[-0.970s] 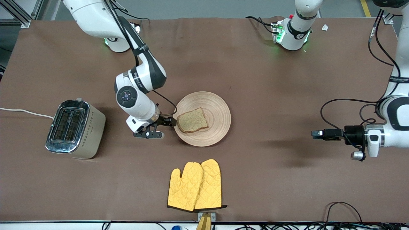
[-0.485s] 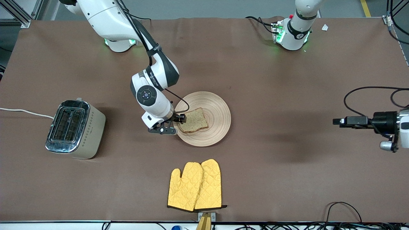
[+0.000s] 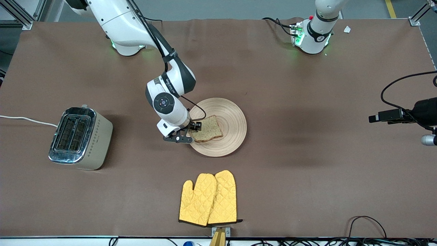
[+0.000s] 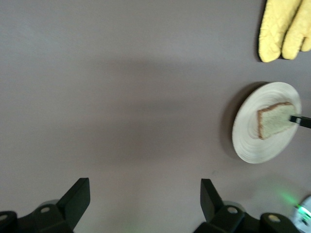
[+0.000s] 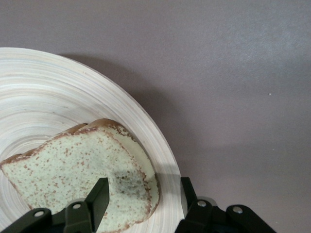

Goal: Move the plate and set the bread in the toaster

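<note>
Spread under everything, a brown table, with both arm bases standing along its edge farthest from the front camera. Toward the right arm's end, standing upright, the cream toaster, chrome top showing both slots, neither holding anything, a white cord trailing off toward the table's end. Near the table's middle, flat on the cloth, well apart from the toaster, the round wooden plate. Nearer to the front camera than the plate, lying side by side and touching, a pair of yellow oven mitts. On the plate, off-centre toward the toaster's side, the bread, one speckled slice with a darker crust, lying flat. Reached down at the plate's rim on the toaster's side, the right gripper, fingers parted and set either side of the slice's corner; in the right wrist view, one finger over the bread's surface and the other just past the edge of the plate, a gap showing between them, not yet clamped on the slice. Up in the air over bare cloth at the left arm's end of the table, well apart from the plate, the left gripper, still rising and drawing away; in the left wrist view its two fingers spread wide with nothing between them, and the plate, bread and mitts small in the distance.
</note>
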`<state>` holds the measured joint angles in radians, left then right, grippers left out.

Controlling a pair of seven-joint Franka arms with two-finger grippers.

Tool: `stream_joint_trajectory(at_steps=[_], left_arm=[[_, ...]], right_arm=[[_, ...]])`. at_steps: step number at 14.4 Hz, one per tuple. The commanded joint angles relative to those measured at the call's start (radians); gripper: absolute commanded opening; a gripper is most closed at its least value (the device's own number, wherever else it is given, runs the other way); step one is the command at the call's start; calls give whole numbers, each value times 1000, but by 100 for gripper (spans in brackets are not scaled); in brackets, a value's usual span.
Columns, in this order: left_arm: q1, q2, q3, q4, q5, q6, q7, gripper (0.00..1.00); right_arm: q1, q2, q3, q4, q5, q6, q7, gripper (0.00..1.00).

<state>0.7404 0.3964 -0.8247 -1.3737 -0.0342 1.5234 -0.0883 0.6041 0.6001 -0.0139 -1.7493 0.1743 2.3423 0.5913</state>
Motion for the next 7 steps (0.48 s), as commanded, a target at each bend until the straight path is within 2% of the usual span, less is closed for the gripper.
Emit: stream_joint_trajectory(at_steps=[1, 6, 7], left_arm=[[-3, -86, -19, -21, 47, -22, -44, 100], [-6, -154, -33, -19, 80, -48, -67, 100], [-48, -187, -19, -22, 100, -48, -64, 100]], right_arm=[[25, 24, -12, 28, -15, 0, 48, 61], [26, 30, -12, 28, -15, 2, 51, 45], [28, 30, -12, 28, -15, 2, 51, 34]])
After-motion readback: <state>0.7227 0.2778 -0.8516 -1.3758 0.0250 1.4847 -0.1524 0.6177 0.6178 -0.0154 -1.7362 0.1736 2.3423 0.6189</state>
